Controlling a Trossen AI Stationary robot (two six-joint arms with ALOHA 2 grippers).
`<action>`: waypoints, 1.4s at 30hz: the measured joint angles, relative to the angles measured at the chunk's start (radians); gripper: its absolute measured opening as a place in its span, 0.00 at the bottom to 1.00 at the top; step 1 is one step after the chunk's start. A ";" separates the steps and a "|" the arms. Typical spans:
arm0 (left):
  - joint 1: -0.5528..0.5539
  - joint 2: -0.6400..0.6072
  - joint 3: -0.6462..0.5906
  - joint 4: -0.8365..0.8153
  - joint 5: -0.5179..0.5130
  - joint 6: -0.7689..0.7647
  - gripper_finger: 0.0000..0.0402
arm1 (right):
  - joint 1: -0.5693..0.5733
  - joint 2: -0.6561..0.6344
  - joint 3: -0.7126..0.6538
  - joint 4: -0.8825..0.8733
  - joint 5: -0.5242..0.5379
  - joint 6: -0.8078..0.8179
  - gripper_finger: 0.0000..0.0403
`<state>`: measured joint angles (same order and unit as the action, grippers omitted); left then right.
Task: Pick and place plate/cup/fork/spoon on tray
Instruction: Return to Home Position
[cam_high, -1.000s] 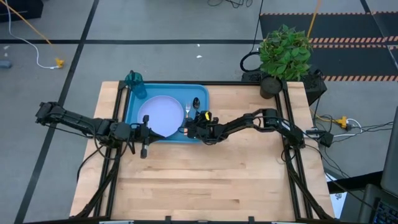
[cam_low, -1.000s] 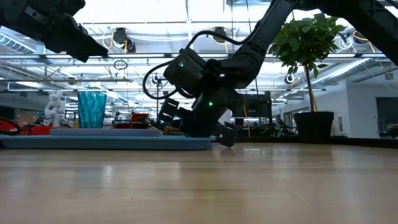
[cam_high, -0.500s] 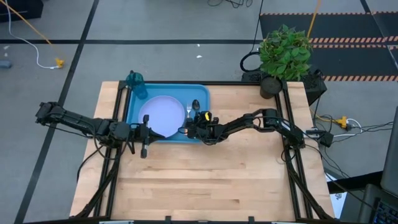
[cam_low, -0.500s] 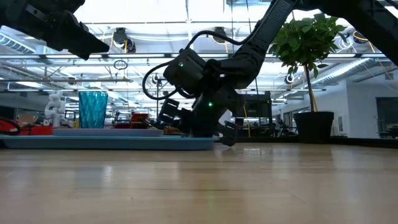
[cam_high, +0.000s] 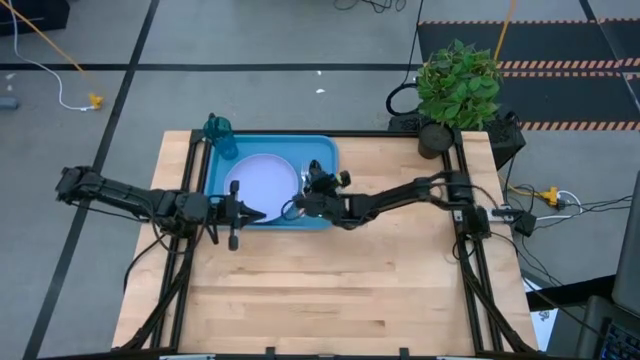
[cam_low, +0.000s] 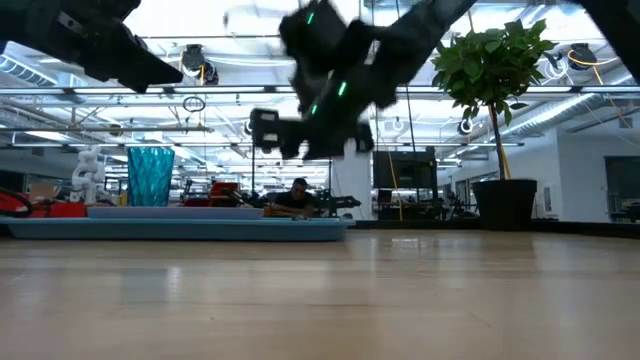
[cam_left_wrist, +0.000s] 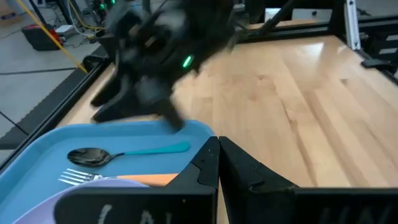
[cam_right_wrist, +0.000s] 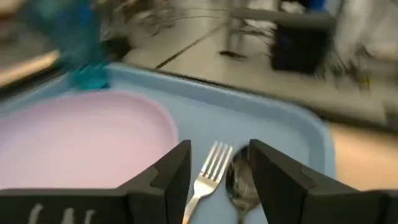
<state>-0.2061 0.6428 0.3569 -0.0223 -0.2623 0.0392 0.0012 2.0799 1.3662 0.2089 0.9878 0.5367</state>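
I see right hand (cam_right_wrist: 219, 147) up over tray (cam_high: 270, 140), narrow gap, empty. Fork (cam_right_wrist: 208, 169) and spoon (cam_right_wrist: 240, 180) side by side right of plate (cam_high: 258, 180), cup (cam_high: 217, 130) far-left corner. Left hand (cam_left_wrist: 217, 144) closed at tray's near edge.

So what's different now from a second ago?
The right arm's two-finger gripper has risen from table height by the bright blue plastic tray to well above it, open and empty. Unchanged: the left gripper at the tray's near edge, and the round pale plate, teal tumbler, orange-handled fork and blue-handled spoon on it.
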 joint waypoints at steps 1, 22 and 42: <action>0.004 0.000 0.000 -0.003 0.000 0.004 0.01 | 0.007 -0.031 -0.011 -0.005 -0.033 -0.092 0.38; 0.069 -0.076 -0.007 0.012 0.001 0.056 0.01 | 0.024 -0.730 -0.773 0.477 -0.859 -0.609 0.01; 0.180 -0.089 -0.232 0.324 0.090 -0.018 0.01 | 0.012 -1.129 -1.123 0.486 -0.861 -0.638 0.00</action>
<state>-0.0265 0.5541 0.1254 0.3012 -0.1726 0.0217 0.0128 0.9508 0.2433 0.6945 0.1268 -0.1015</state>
